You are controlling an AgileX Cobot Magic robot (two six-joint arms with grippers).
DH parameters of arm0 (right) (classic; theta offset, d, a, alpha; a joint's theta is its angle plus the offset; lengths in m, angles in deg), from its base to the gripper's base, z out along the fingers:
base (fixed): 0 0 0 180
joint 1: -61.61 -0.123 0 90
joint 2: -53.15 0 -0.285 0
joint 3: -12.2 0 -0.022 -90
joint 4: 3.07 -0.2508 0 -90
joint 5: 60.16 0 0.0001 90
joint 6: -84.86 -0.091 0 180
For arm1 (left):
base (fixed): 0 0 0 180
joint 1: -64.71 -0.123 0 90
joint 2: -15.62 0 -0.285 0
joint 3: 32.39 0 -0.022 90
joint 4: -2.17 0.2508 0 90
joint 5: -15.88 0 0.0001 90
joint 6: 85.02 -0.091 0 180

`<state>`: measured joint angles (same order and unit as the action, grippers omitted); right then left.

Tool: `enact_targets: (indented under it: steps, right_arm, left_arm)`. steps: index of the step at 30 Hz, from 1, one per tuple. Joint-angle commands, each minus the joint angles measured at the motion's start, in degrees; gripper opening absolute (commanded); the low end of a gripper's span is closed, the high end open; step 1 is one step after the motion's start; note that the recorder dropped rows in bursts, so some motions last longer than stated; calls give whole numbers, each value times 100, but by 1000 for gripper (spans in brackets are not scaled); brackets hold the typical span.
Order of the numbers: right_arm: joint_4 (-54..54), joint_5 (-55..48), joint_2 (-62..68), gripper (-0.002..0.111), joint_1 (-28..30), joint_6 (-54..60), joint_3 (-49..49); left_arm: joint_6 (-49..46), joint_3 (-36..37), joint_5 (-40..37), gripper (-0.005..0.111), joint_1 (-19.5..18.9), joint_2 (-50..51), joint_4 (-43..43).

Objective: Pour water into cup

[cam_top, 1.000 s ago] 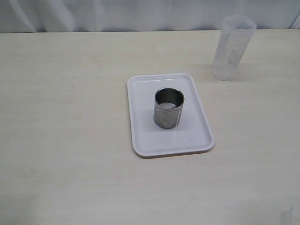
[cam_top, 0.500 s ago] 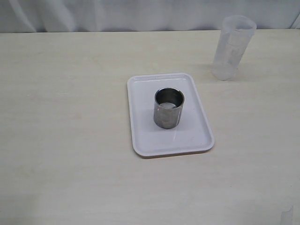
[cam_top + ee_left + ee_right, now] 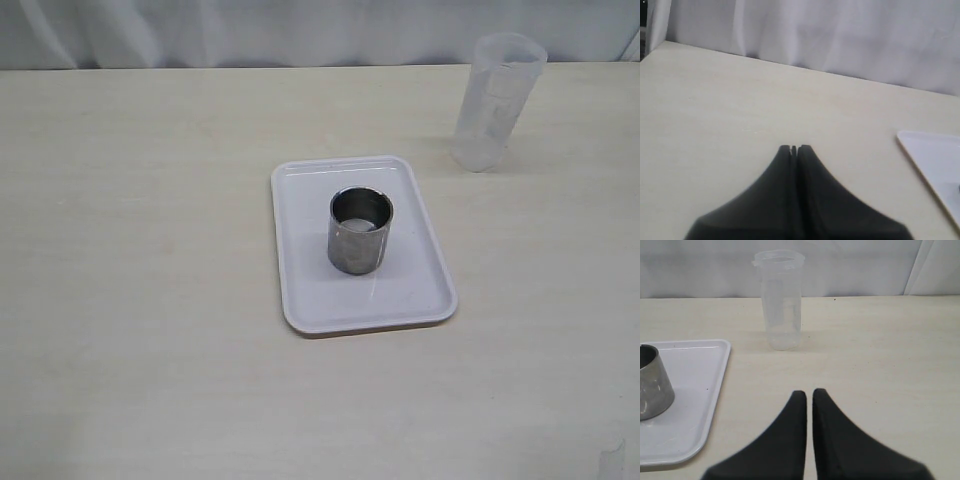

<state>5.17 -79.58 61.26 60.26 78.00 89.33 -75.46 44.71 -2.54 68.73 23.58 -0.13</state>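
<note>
While left gripper [image 3: 794, 148] and right gripper [image 3: 809, 393] sit closed, the cup [image 3: 359, 236] stands upright on the tray [image 3: 305, 270]; mouth upward.

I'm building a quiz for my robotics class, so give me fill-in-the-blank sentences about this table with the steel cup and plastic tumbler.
1. The short cylindrical brushed-steel cup stands on a white rectangular ____.
2. The tall translucent plastic tumbler stands ____ on the pale wooden table.
3. The black left pincer is ____, gripping nothing.
Missing words: tray; upright; shut.
</note>
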Motion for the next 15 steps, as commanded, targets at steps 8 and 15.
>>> enact_targets:
  steps: [8,15]
  right_arm:
    - [-12,-18,-32,4,-18,24,9]
    - [-12,-18,-32,4,-18,24,9]
  left_arm:
    - [-1511,12,17,0,-11,-18,23]
    - [-1789,12,-4,0,-11,-18,23]
